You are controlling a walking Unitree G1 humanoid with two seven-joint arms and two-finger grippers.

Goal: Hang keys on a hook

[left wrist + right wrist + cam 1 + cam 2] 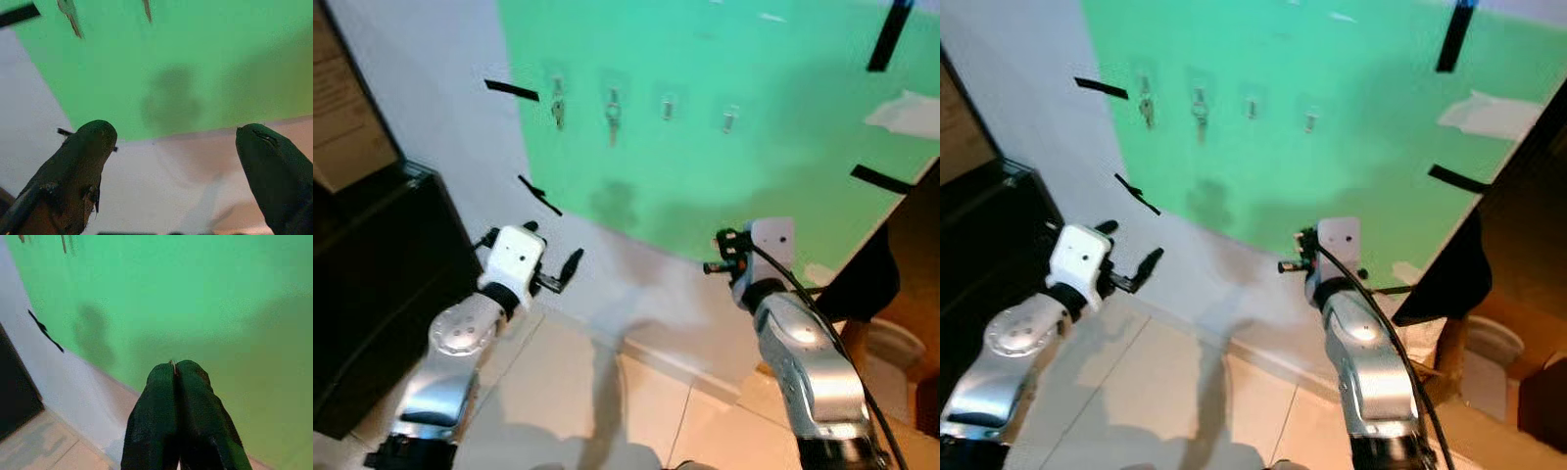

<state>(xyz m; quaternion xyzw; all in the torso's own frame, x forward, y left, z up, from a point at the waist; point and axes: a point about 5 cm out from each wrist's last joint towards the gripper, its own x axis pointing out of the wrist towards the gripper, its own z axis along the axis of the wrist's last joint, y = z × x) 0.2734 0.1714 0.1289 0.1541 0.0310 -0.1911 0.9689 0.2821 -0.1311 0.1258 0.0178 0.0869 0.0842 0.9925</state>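
Observation:
A green sheet [724, 147] covers the wall ahead and carries a row of small hooks. One key [557, 110] hangs on the leftmost hook and another key [613, 117] on the hook beside it. The two hooks to the right [668, 106] [730, 119] look bare. My left gripper [553, 247] is raised below the keys, open, with nothing between its fingers [93, 142]. My right gripper [709, 266] is held up below the right-hand hooks, well short of the wall. It is shut, and a thin pale sliver of key ring [172, 363] shows between its tips.
A black cabinet [372, 284] stands close on my left. Black tape strips [512, 90] and a white paper [906, 113] are stuck on the wall. A dark panel [867, 274] and cardboard boxes [901, 343] crowd the right. Pale tiled floor [578, 401] lies below.

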